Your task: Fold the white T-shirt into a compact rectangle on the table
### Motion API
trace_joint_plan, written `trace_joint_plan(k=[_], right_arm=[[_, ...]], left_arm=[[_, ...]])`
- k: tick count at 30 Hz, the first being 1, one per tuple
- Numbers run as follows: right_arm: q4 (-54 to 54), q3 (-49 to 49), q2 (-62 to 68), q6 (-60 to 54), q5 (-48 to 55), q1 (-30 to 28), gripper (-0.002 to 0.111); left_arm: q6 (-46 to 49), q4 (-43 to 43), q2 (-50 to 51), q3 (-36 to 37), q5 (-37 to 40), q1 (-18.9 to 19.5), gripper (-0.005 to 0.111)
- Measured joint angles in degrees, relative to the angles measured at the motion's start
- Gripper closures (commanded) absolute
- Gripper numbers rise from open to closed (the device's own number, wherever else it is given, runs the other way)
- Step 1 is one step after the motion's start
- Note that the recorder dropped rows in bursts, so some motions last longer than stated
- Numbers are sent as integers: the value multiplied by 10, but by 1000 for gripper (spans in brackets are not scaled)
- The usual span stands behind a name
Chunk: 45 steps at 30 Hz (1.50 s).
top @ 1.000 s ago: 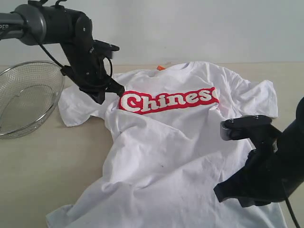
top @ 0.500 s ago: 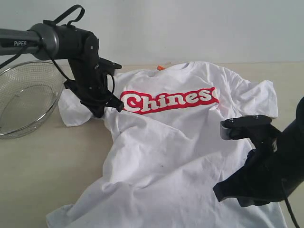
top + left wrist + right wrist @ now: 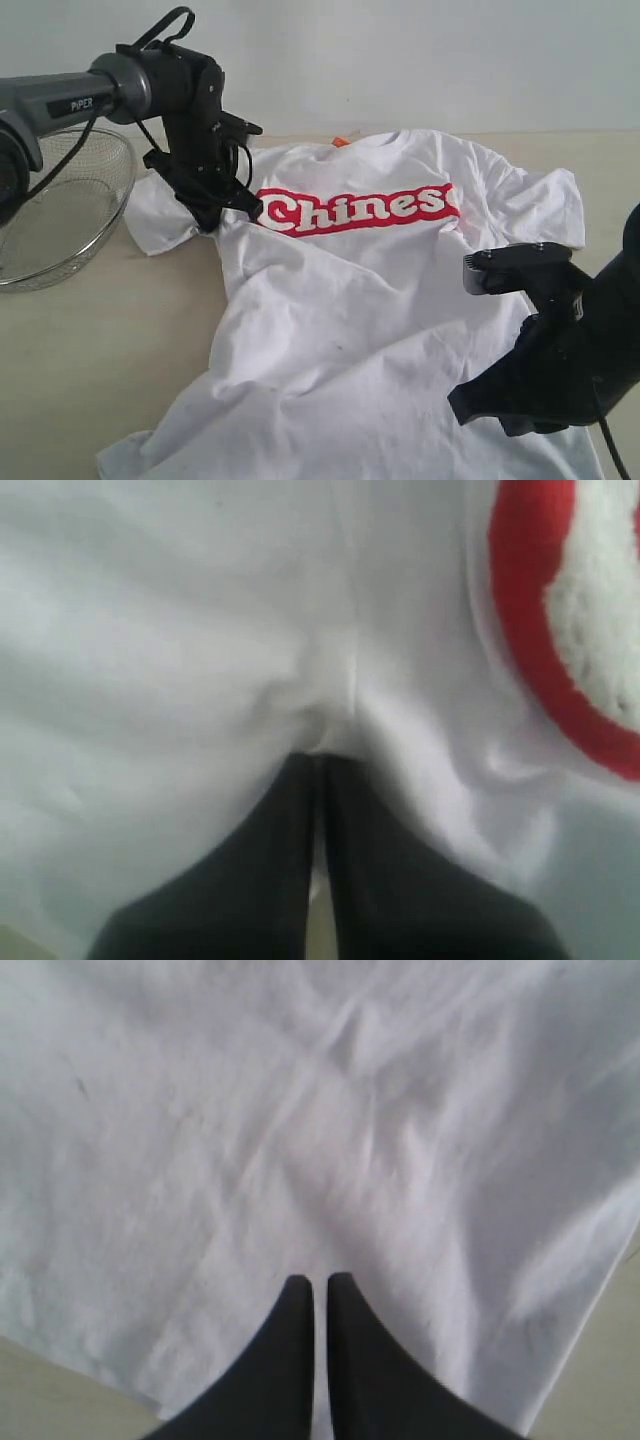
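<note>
The shirt [image 3: 380, 300] lies rumpled, chest up, on the bench [image 3: 90, 340]. The left end effector [image 3: 320, 762] pinches limp cloth beside the red band. The right end effector [image 3: 320, 1282], fingers pressed together, rests near the hem. Light, soft cotton will likely sag, so seams and hems look like the best holds.

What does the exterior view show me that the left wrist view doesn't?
Exterior only: most of the white T-shirt spread on the table, the wire mesh bowl beside it, and the right arm low over the hem end. Left wrist only: a close look at the left gripper shut on a pinched ridge of cloth. Both: white fabric and the red band near that pinch.
</note>
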Motion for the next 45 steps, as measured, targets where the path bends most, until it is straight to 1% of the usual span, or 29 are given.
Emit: trace_joint_plan(k=[3, 10, 18, 20, 23, 25, 28, 31, 36, 42, 45], right_arm=[[1, 0, 0, 0, -1, 1, 108], [7, 0, 0, -5, -4, 1, 108], [9, 0, 0, -5, -14, 1, 108], [9, 0, 0, -5, -17, 1, 108], [9, 0, 0, -5, -21, 1, 108], [9, 0, 1, -5, -22, 1, 108], [9, 0, 20, -5, -25, 1, 108], [7, -1, 51, -5, -12, -12, 108], [2, -8, 91, -5, 26, -42, 108], [1, -11, 94, -5, 48, -44, 108], [-2, -11, 94, -5, 58, -44, 108]], left_arm=[[4, 8, 21, -42, 19, 2, 102], [6, 22, 55, -111, 36, 8, 102], [6, 23, 72, -158, 43, 17, 102], [14, -3, 72, -172, 48, 18, 102], [44, -82, 59, -189, 53, 19, 102], [56, -120, 41, -196, 55, 18, 102], [73, -134, 7, -199, 55, 14, 102], [78, -155, -31, -197, 55, 14, 102], [96, -223, -99, -159, 55, 11, 102], [106, -234, -173, -90, 56, -2, 102], [107, -234, -209, -41, 56, -1, 102]])
